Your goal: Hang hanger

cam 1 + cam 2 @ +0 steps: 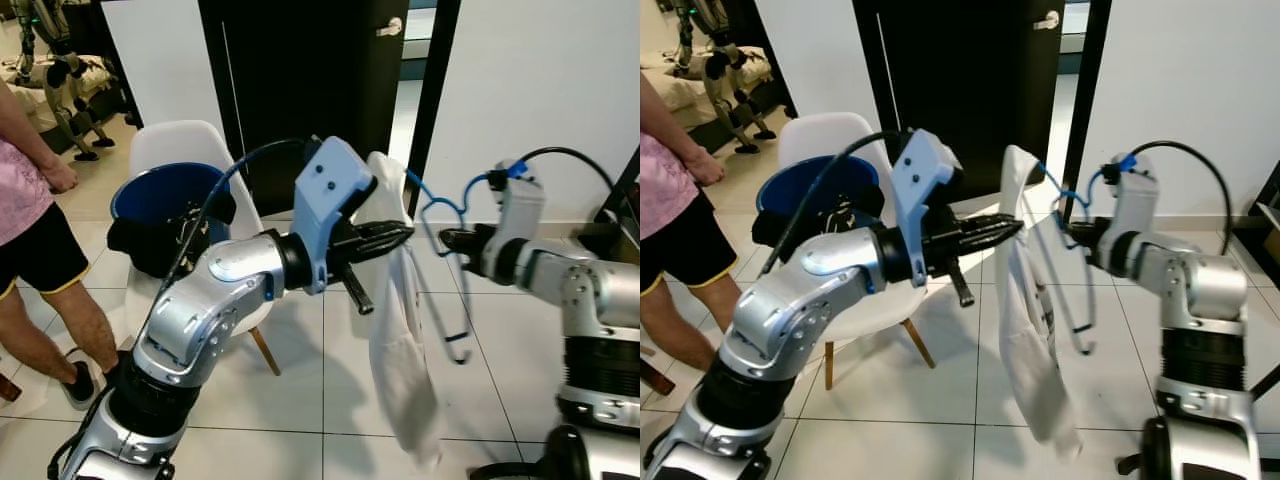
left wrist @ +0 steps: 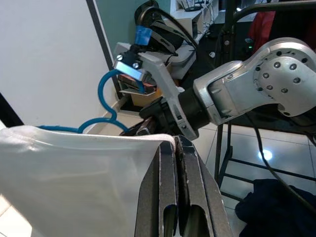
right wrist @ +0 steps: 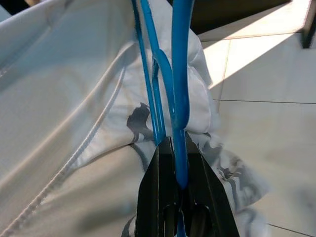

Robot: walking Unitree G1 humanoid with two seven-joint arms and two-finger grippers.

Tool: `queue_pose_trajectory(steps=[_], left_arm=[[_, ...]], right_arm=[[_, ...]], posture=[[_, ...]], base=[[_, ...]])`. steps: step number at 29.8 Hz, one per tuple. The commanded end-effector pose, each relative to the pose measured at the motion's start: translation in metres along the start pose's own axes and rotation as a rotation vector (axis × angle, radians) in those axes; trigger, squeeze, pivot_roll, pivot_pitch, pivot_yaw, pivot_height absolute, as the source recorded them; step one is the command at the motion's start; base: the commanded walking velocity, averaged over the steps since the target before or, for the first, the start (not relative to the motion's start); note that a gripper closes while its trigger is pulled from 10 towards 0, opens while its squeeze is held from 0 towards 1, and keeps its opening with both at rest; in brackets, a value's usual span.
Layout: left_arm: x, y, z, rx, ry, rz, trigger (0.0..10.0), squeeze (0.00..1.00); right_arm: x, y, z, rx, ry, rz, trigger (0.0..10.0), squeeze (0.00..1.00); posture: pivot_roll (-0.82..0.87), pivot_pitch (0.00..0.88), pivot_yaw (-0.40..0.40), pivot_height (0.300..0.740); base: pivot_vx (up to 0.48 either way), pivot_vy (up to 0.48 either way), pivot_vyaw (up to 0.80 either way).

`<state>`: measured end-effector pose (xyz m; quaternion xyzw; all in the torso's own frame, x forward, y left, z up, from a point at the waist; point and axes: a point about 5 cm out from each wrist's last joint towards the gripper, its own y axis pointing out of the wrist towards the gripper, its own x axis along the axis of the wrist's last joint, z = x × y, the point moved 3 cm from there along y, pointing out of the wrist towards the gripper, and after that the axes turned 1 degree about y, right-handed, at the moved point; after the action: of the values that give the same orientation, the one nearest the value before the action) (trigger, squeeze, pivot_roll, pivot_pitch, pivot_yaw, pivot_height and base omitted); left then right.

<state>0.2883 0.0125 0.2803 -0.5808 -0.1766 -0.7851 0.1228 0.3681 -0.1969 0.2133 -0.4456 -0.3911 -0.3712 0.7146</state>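
the left gripper reaches across the middle of the view, its two black fingers pressed together on the upper edge of a white shirt. the shirt hangs straight down from that pinch, long axis vertical, its lower end loose above the tiled floor and touching nothing.

the right gripper comes in from the robot's right at about the same height, fingers closed on the wire of a blue hanger. in the right wrist view the blue wire runs straight out from between the fingertips, with the shirt cloth just behind it. the hanger's hook curls upward near the right gripper, and its thin frame drops down beside the shirt, so the hanger stands roughly upright, partly inside the cloth near the top.

both grippers are held in mid-air, close to each other, with open floor below and in front of them. behind the shirt is a dark door with white wall to either side. to the robot's left, just behind the left arm, a white chair carries a blue basket with dark cloth in it. a person stands at the far left edge, well apart from the hanger.
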Motion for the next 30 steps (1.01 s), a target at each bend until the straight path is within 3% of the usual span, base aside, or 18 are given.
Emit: queue_pose_trajectory(steps=[1,7,10,17,20,23,27,28,30], left_arm=[[0.001,0.000,-0.007,-0.033,0.022,-0.016,10.0,0.00],[0.003,0.001,-0.013,-0.072,0.022,-0.031,10.0,0.00],[0.004,-0.001,-0.024,-0.142,0.028,-0.046,10.0,0.00],[0.007,-0.001,-0.035,-0.206,0.024,-0.067,10.0,0.00],[0.012,-0.002,-0.041,-0.235,0.006,-0.101,10.0,0.00],[0.029,-0.007,-0.048,-0.295,-0.048,-0.199,10.0,0.00],[0.034,-0.010,-0.047,-0.296,-0.055,-0.227,10.0,0.00],[0.037,-0.011,-0.038,-0.255,-0.051,-0.231,10.0,0.00],[0.037,-0.011,-0.038,-0.255,-0.051,-0.231,10.0,0.00]], right_arm=[[0.006,0.001,0.009,0.035,0.040,-0.018,10.0,0.00],[0.005,0.004,0.020,0.086,0.102,-0.011,10.0,0.00],[0.000,0.007,0.034,0.156,0.152,0.032,10.0,0.00],[-0.009,0.009,0.045,0.204,0.147,0.098,10.0,0.00],[-0.013,0.012,0.050,0.215,0.145,0.128,10.0,0.00],[-0.022,0.020,0.057,0.213,0.135,0.182,10.0,0.00],[-0.027,0.023,0.059,0.211,0.114,0.211,10.0,0.00],[-0.031,0.021,0.063,0.235,0.066,0.237,10.0,0.00],[-0.031,0.021,0.063,0.235,0.066,0.237,10.0,0.00]], posture=[[-0.11,0.000,0.020,0.740],[-0.11,0.000,0.018,0.740],[-0.11,0.000,0.015,0.740],[-0.10,0.000,0.011,0.740],[-0.11,0.000,0.010,0.740],[-0.10,0.000,0.005,0.740],[-0.10,0.000,0.004,0.740],[-0.10,0.000,0.006,0.740],[-0.10,0.000,0.006,0.740]], base=[[0.000,0.000,0.00],[0.000,0.000,0.00],[0.000,0.000,0.00],[0.000,0.000,0.00],[0.000,0.000,0.00],[0.000,0.000,0.00],[0.000,0.000,0.00],[0.000,0.000,0.00],[0.000,0.000,0.00]])
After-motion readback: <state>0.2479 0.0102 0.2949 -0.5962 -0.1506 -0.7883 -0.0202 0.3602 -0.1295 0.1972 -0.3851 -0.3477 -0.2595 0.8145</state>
